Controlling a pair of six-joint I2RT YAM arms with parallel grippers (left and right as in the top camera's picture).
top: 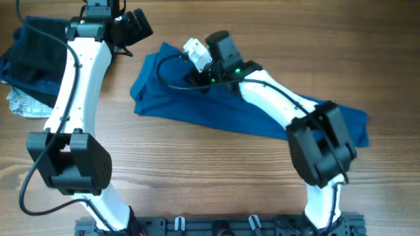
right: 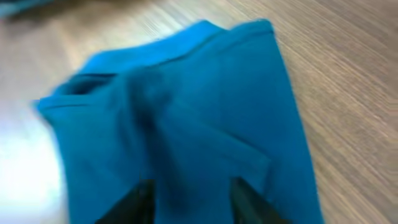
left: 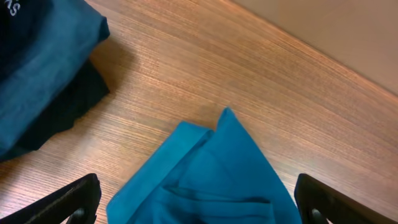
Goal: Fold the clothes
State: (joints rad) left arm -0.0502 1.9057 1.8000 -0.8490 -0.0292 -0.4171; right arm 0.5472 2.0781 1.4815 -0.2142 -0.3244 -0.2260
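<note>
The clothes, one mid-blue T-shirt (top: pixel 249 108), lie in a long folded band across the wooden table, from the upper left to the right. My left gripper (top: pixel 146 31) hovers just off the shirt's upper-left corner. In the left wrist view its fingers (left: pixel 68 202) stand wide apart and that corner (left: pixel 205 174) lies between them, untouched. My right gripper (top: pixel 197 80) is low over the left part of the shirt. Through the right wrist camera, blurred, its fingers (right: pixel 134 202) stand part open over bunched blue fabric (right: pixel 186 112), and no grip shows.
A pile of dark navy and black folded garments (top: pixel 33 46) sits at the table's far left, also in the left wrist view (left: pixel 37 74). A small whitish patterned cloth (top: pixel 23 101) lies beside it. A beige wall (left: pixel 323 37) lies beyond the table's far edge.
</note>
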